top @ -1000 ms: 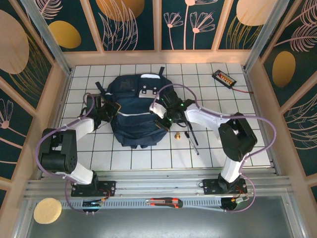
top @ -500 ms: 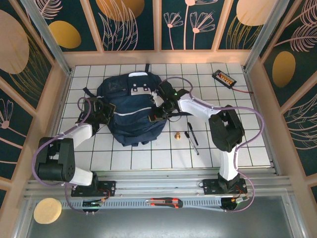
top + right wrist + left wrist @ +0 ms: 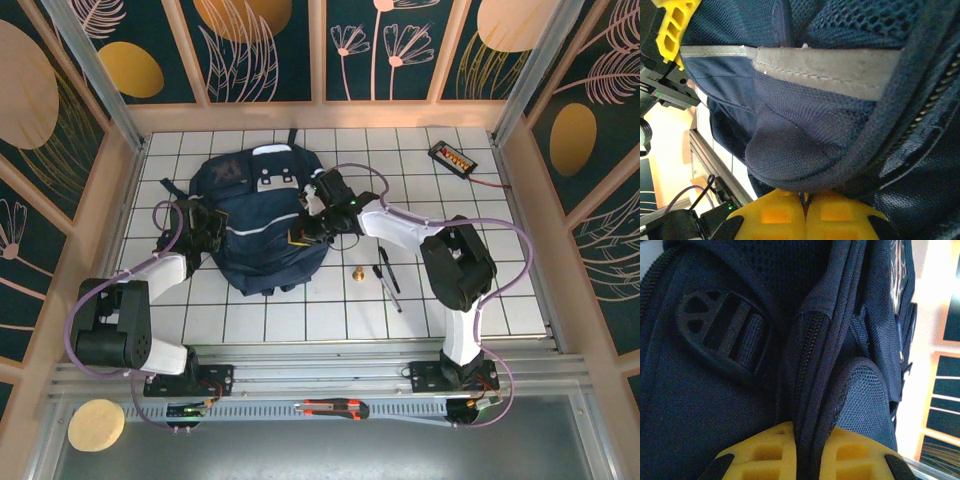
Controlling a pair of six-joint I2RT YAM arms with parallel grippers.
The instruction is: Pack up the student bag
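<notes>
Top external: left gripper [image 3: 211, 228], right gripper [image 3: 304, 233], each tight on student bag [image 3: 262, 258]

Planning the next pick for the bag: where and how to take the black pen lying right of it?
Grip the black pen on its far half, from straight above, jaws across the barrel. It lies flat on the table, slim and angled, so only its top is reachable. A second pen lies close along its near-left side, so the far end probably gives more room.
</notes>
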